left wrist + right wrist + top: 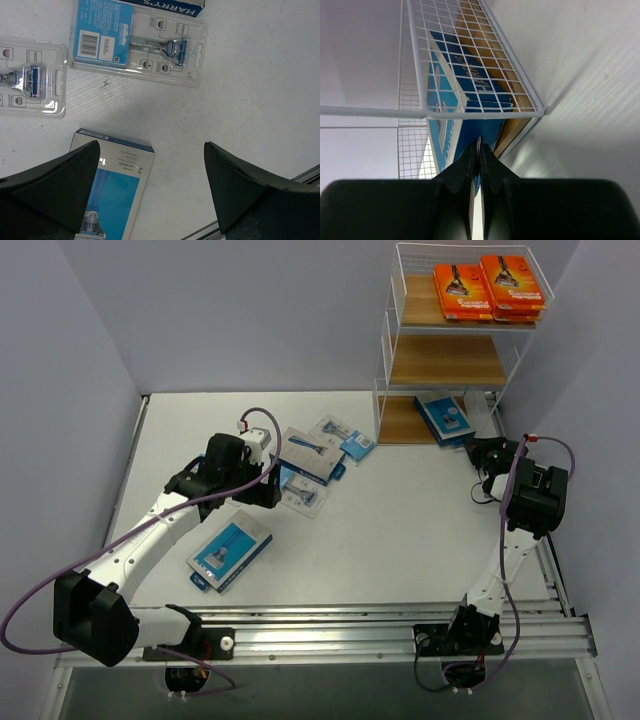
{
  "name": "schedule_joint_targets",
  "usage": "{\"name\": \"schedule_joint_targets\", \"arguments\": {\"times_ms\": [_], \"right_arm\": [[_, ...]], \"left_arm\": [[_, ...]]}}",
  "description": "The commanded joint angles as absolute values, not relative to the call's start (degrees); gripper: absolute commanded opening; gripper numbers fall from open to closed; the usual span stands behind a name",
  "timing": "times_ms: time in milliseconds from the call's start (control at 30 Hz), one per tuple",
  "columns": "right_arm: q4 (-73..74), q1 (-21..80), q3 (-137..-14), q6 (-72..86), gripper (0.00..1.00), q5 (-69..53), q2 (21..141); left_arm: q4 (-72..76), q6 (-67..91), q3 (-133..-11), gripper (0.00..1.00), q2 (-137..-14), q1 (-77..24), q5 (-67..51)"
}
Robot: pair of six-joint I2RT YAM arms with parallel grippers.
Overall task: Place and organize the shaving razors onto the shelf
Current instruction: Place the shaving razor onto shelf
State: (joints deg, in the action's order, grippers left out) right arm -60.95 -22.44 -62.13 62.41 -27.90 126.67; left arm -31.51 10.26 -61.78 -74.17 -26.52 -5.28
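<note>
Right hand (492, 454) is down at the foot of the shelf (445, 362), which stands at 1 o'clock on the counter (400, 530). Its fingers are closed on the thin edge of a blue box. On the wrist view the tips point at the dark blue box (470, 131) lying on the bottom tier, behind the wire mesh. Up top, two orange packs (462, 292) sit side by side on the highest tier, and the middle tier shows bare wood.

Over at 10 o'clock, the left hand (268, 490) hovers above the loose packs, fingers spread wide and gripping nothing. Beneath it a light blue box (112, 190) lies partly under one finger. Two clear blister packs (140, 45) lie beyond at 12 o'clock, and a HARRY'S box (172, 5) lies at the far edge.
</note>
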Motion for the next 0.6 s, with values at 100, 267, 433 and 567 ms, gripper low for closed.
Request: {"name": "schedule_joint_targets", "arguments": {"times_ms": [100,267,433,567], "right_arm": [[-65.7,-22.1,-60.2,64.1,0.0,-27.1,125.0],[-69.1,-21.9,-56.3,66.3,0.0,-24.1,122.9],[-71.2,-20.6,-52.0,68.2,0.0,-17.7,120.4],[-72.9,-18.8,-49.8,69.9,0.0,-13.3,118.8]], "left_arm": [[-31.0,10.0,-64.2,0.94,-74.2,-26.3,-6.5],[-30.9,10.1,-64.2,0.94,-74.1,-26.3,-6.7],[-30.8,10.2,-64.2,0.94,-74.2,-26.3,-6.9],[-30.8,10.2,-64.2,0.94,-74.3,-26.4,-7.0]]}}
